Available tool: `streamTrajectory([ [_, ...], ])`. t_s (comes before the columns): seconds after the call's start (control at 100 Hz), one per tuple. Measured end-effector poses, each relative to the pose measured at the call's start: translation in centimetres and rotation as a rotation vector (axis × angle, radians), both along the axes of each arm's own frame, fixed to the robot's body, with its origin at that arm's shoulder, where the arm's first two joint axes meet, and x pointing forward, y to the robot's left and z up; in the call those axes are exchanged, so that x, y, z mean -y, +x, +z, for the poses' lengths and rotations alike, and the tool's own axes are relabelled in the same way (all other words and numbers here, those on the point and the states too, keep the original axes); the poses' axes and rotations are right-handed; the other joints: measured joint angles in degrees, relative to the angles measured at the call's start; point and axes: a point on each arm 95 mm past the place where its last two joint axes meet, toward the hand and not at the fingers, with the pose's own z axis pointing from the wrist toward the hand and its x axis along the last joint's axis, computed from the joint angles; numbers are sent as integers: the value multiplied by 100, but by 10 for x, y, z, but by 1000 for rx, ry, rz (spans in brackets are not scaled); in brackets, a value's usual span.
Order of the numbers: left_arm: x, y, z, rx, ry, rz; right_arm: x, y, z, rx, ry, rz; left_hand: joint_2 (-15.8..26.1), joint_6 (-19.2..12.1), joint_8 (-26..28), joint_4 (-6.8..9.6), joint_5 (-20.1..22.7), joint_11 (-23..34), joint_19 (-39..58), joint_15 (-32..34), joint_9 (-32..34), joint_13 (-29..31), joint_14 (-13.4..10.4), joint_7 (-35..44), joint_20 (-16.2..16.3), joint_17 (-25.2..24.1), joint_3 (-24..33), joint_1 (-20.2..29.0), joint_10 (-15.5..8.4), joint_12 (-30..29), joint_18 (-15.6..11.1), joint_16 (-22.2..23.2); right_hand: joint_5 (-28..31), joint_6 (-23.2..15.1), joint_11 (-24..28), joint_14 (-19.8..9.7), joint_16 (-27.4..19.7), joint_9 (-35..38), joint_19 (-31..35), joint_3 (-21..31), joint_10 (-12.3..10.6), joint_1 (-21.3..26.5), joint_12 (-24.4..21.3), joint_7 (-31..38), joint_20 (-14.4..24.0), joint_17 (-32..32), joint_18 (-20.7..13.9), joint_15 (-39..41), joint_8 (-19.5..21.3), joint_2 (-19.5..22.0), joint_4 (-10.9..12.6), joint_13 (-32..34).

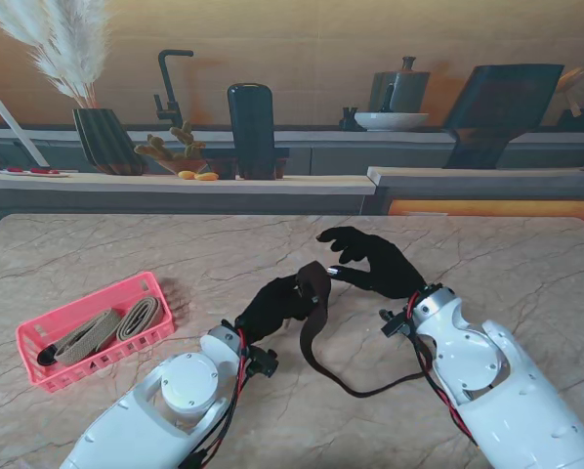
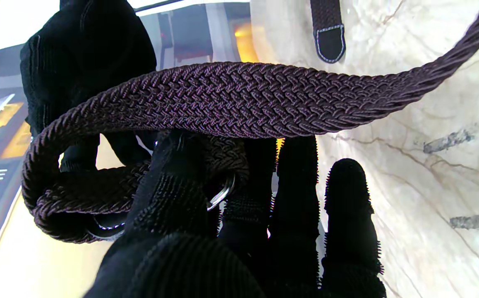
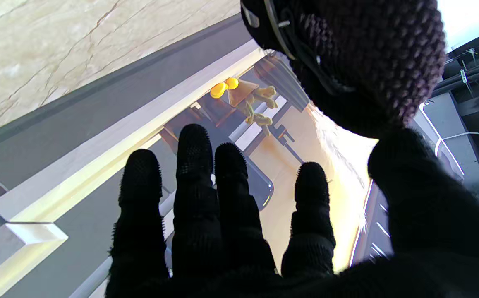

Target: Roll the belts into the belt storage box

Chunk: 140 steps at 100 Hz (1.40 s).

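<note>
Stand view, centre of frame: the black-gloved left hand [image 1: 277, 305] and the black-gloved right hand [image 1: 373, 262] meet over the beige marble-patterned table [image 1: 526, 264], with a dark brown braided woven belt [image 1: 316, 293] between them. The belt's buckle end is bunched at the left hand; the rest drops down the frame in a loop and trails across the table toward the lower right, under the right forearm. The left wrist view adds detail the stand view lacks: left fingers [image 2: 173, 194] are closed on the folded belt end beside a metal ring buckle [image 2: 223, 194], one strap span crosses the frame in front of them, and the belt's dark tip [image 2: 329, 39] lies on the marble at the upper edge. The right wrist view shows four right fingers [image 3: 194, 165] extended and spread, the thumb near the rolled braid [image 3: 372, 62] at upper right; whether that hand grips the belt I cannot tell. At lower left in the stand view, a pink slotted plastic storage box [image 1: 53, 337] holds two tan belts [image 1: 116, 324].
</note>
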Motion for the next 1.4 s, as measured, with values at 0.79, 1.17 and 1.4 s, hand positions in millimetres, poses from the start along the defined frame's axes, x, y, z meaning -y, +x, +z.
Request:
streamTrajectory([
  [0.79,-7,-1,0,-63,-7,-84,-14,3,-15,-107,28,128,-126,18,150,2,240,-15,-46,-17,186,133,137,-163,-48,-2,0,-13,15,9,35,127,937,359,-454,-14,-323,250,-543,-587,-2,-1153,1,-286,143,-318,16,-722,354,19,-246,-96],
  [1.17,-9,-2,1,-90,-28,-124,-15,-2,-22,-113,-24,244,-180,44,152,2,290,-15,-56,-7,199,135,140,-171,-49,-2,10,-13,53,10,37,128,479,270,-806,-121,-843,160,-1149,140,-91,-1316,2,-546,12,-435,-218,-1548,456,-933,-250,-309],
  [1.4,-9,-4,2,-123,-63,-159,-18,-3,-23,-111,-31,258,-184,49,214,1,291,-15,-57,-7,199,135,140,-186,-50,-2,12,-13,70,10,37,128,715,-29,-808,-186,-912,548,-1155,-523,-309,-413,3,-274,-75,-350,-227,-1551,585,-983,-239,-259],
])
